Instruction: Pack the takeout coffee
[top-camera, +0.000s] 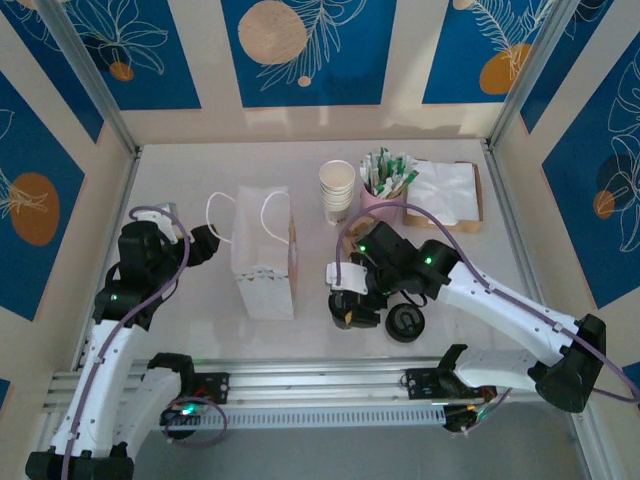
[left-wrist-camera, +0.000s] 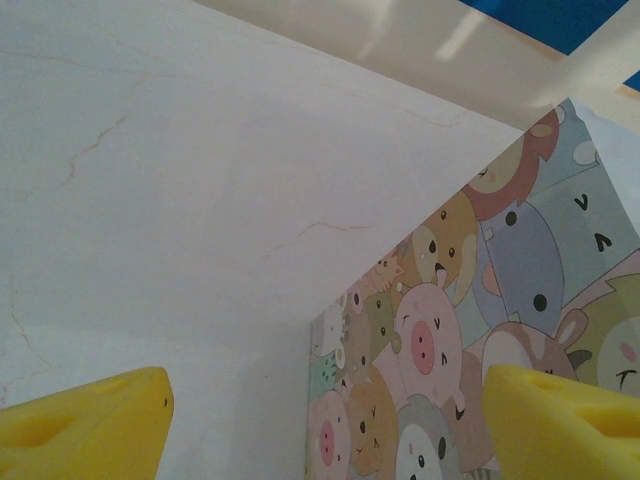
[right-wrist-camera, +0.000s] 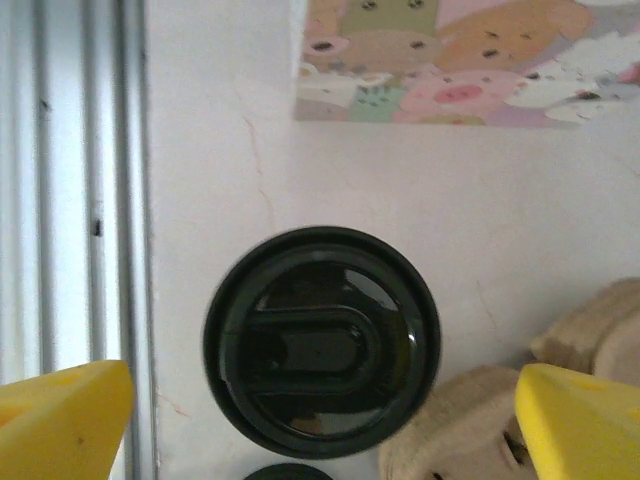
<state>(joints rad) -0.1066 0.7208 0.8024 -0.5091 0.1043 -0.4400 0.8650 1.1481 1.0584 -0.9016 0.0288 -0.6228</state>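
My right tool (right-wrist-camera: 322, 415) hangs spread wide directly over the takeout coffee (right-wrist-camera: 320, 340), one fingertip (right-wrist-camera: 60, 415) off each side of it. The cup stands by the counter's (top-camera: 200, 180) near edge, near the paper bag (top-camera: 265, 265).

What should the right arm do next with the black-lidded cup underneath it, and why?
Probably lower the right gripper straight down around the cup, then close. Its fingers stand wide open on either side of the takeout coffee, which sits centred between them in the wrist view, with nothing gripped yet. The paper bag stands close by.
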